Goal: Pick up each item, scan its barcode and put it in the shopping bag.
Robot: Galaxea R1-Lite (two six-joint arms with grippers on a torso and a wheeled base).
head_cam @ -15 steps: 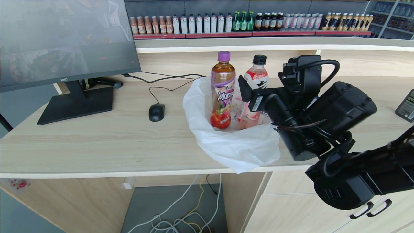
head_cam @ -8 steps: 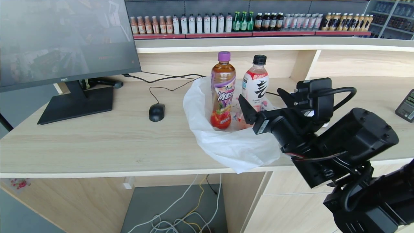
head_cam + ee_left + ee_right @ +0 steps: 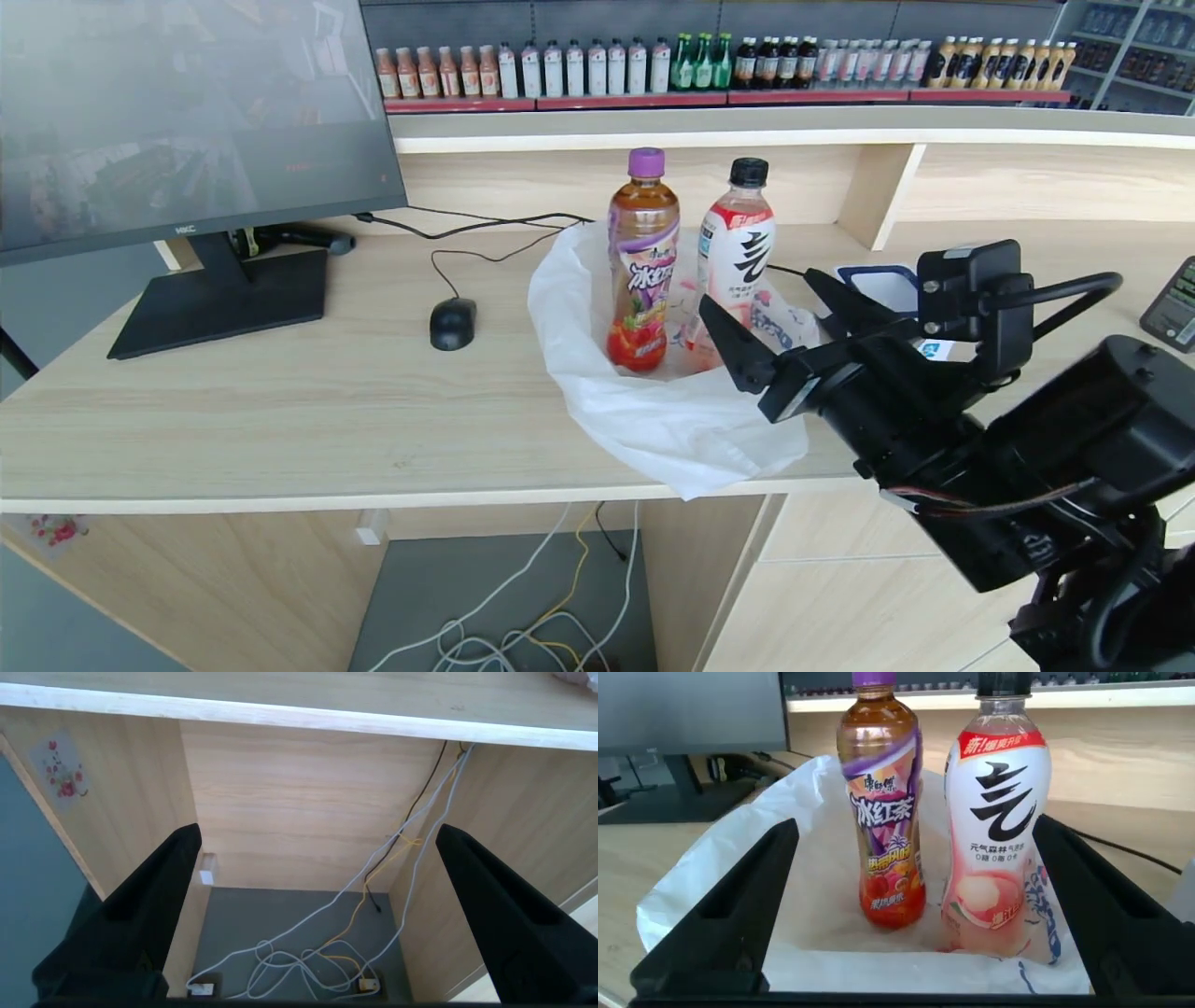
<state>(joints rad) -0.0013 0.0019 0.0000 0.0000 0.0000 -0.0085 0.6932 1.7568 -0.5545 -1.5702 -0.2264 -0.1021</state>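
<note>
Two bottles upright in bag (image 3: 653, 420) on surface (image 3: 280, 411); both end effectors wide open, empty.
Inside the bag: tea bottle (image 3: 642, 261) just left of pink bottle (image 3: 738, 252), both standing. Just right of the bag, near the surface's front edge: right end effector (image 3: 758, 289), spread wide, gripping nothing, pointed at the bottles. In front of the surface: left end effector (image 3: 318, 831), likewise spread wide, gripping nothing, facing cables (image 3: 308, 961). Left of the bag: mouse (image 3: 453, 324), then monitor (image 3: 187, 112).
</note>
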